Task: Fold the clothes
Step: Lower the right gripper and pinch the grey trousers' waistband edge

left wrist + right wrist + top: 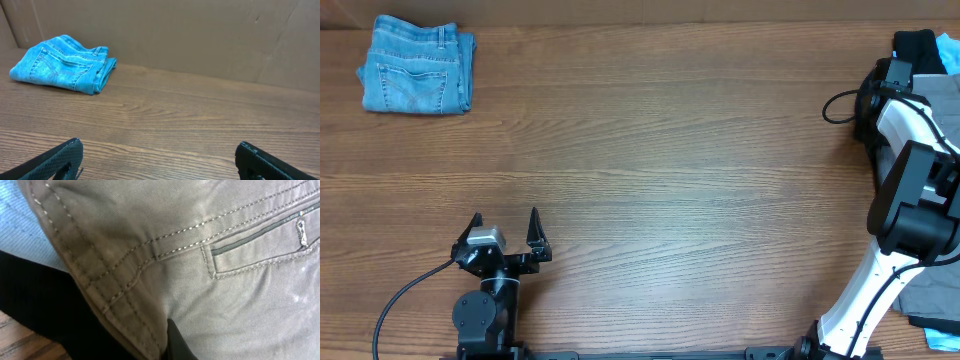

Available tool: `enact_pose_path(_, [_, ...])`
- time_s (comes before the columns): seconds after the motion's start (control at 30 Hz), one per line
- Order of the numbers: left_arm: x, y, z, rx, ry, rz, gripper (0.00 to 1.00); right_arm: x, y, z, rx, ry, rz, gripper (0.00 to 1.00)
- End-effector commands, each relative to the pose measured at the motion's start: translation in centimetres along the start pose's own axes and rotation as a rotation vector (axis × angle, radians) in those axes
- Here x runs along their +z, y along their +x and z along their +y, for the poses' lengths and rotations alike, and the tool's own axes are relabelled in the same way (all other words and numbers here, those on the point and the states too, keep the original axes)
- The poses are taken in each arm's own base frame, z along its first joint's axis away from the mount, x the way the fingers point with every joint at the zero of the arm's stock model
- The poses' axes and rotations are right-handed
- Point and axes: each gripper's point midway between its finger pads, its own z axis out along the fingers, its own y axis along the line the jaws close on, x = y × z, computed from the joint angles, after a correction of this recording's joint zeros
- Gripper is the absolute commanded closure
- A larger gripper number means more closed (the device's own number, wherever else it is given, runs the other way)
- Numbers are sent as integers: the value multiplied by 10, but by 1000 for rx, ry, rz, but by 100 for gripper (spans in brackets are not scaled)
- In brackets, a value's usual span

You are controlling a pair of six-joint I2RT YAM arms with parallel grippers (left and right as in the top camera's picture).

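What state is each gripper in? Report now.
Left gripper: open, holding nothing.
Right gripper: nearly shut; it is close against the khaki trousers.

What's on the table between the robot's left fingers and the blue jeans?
Nothing. Only bare wooden table lies between the left fingers and the jeans, as both the overhead and left wrist views show.
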Motion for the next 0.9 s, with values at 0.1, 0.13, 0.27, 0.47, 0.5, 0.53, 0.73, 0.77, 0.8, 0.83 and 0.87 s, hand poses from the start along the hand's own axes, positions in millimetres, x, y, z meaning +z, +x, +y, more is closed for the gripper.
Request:
enact_pose_path(0.1, [0,0,0,4,-2,-5,0,-26,-28,-17,68,6,-79,90])
enact_pose_path(0.13, [0,0,0,4,-2,-5,0,-26,-27,-18,67,6,-77,90])
enact_pose_path(0.27, [0,0,0,4,-2,-5,0,-26,-24,-11,59,-30,-66,91])
enact_pose_path(0.47, [0,0,0,4,-2,-5,0,-26,-25,-11,65,-34,-68,91])
enact_pose_path(0.5, [0,0,0,4,-2,-5,0,-26,-25,-11,67,-30,-68,91])
enact_pose_path(0.53, [0,0,0,4,-2,-5,0,-26,-25,-12,79,-24,-68,87])
enact_pose_path(0.73, [0,0,0,4,-2,-5,0,-30,-29,-14,89,-24,-76,90])
enact_pose_path(0.77, [0,0,0,4,-2,-5,0,-31,-30,-15,94,-24,-79,95])
enact_pose_path(0.8, [0,0,0,4,-2,-5,0,-32,-31,-16,110,-25,-83,96])
enact_pose_path(0.83, [0,0,0,4,-2,-5,0,-33,-32,-16,116,-25,-85,96])
enact_pose_path(0.87, [0,0,0,4,-2,-5,0,-33,-32,-16,115,-25,-86,96])
